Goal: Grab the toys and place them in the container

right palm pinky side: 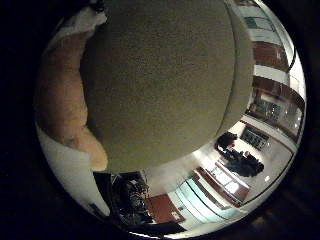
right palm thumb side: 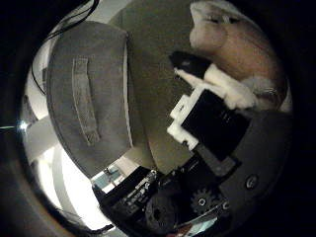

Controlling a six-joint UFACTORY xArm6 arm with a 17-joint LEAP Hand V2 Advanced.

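A tan and white plush toy lies close against my palm, at the edge of an olive fabric surface. My right hand shows as a white and black finger reaching across to the toy's tan body, its black tip resting beside the toy's head. The fingers seem curled onto the toy; most of the grasp is hidden. A grey fabric container with a stitched strap handle stands beside the olive surface, a short way from the hand.
Beyond the olive surface's rim lies a room with a pale floor, red-brown cabinets and a dark piece of equipment. The hand's black body and gears fill one side of the thumb side view.
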